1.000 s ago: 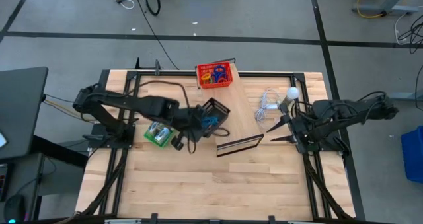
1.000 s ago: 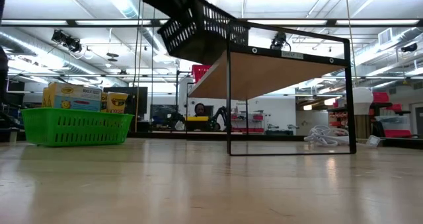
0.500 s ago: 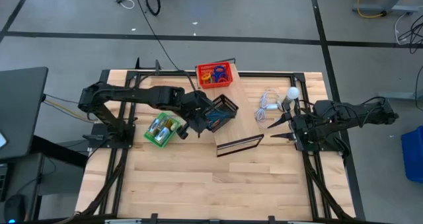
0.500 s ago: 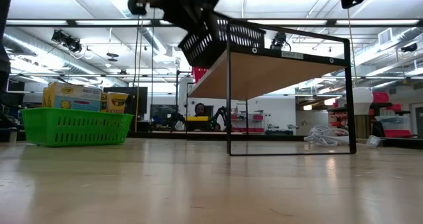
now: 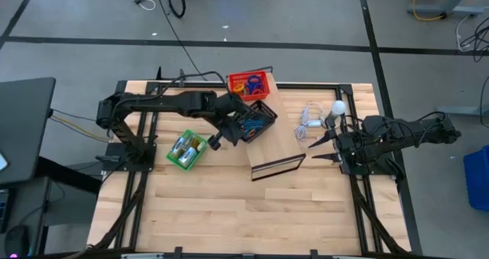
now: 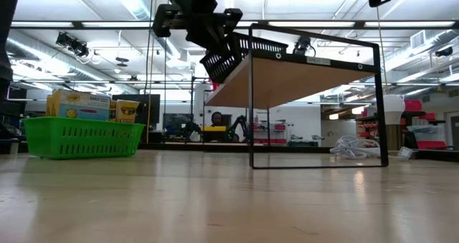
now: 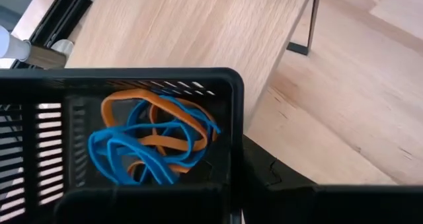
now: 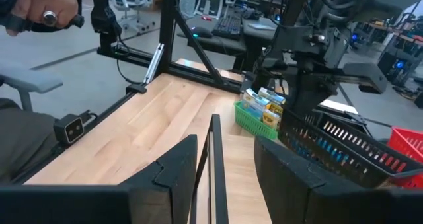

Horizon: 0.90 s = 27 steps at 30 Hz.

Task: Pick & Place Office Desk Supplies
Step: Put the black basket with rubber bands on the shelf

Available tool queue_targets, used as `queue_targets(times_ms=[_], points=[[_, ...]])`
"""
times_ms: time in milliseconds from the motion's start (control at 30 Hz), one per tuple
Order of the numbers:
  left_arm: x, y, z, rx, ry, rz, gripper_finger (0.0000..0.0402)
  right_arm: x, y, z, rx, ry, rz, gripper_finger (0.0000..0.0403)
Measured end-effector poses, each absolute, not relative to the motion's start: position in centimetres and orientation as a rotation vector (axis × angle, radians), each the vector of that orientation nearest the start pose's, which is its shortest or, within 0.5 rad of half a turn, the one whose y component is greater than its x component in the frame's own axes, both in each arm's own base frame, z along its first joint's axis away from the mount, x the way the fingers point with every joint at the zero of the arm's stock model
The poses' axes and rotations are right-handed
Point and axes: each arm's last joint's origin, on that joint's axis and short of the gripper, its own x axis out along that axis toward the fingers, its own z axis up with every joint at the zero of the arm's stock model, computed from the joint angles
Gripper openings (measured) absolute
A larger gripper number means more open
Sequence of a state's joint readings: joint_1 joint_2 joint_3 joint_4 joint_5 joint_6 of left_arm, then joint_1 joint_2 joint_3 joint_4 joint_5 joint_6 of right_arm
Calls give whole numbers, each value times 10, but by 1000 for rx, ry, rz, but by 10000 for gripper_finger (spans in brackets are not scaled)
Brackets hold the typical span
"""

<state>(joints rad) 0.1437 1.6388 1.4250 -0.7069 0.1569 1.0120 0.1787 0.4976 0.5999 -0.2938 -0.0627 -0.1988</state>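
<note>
My left gripper [image 5: 233, 127] is shut on a black slotted basket [image 5: 257, 122] and holds it in the air over the far left corner of a pale wooden shelf [image 5: 276, 139] on a black frame. Blue and orange loops [image 7: 153, 145] lie in the basket. A green basket [image 5: 186, 150] with yellow-and-green crayon boxes [image 6: 79, 104] stands on the table to the left. A red basket [image 5: 249, 85] of coloured loops stands at the far edge. My right gripper [image 8: 225, 184] waits open at the table's right side, with nothing between its fingers. My left gripper holds the black basket by the wall nearest the arm [image 7: 139, 199], coming at it slanting down from the table's left. The dark wall hides the fingertips, so the kind of hold cannot be told. The basket hangs tilted, clear of the shelf and the table [image 6: 231, 54].
A white round bulb [image 5: 338, 107] with a coiled white cable [image 5: 309, 122] lies right of the shelf, near my right gripper. A person's hand [image 8: 38, 8] shows beyond the table in the right wrist view. Bare wood lies along the table's near half [image 5: 252, 213].
My left gripper has swung toward the table's far edge and a little right, carrying the black basket from beside the green basket to above the shelf's far left corner, closer to the red basket. The wrist has rolled and the basket has turned with it, staying lifted clear.
</note>
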Motion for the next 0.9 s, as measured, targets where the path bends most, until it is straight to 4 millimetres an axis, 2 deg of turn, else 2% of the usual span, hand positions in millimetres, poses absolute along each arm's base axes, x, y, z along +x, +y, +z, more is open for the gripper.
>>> queue_targets(times_ms=[467,900], points=[[345,51,295,821,847,-431,14,119,23,297,-205,156,252,158],[349,46,299,878,870,-323,32,119,23,297,-202,156,251,158]])
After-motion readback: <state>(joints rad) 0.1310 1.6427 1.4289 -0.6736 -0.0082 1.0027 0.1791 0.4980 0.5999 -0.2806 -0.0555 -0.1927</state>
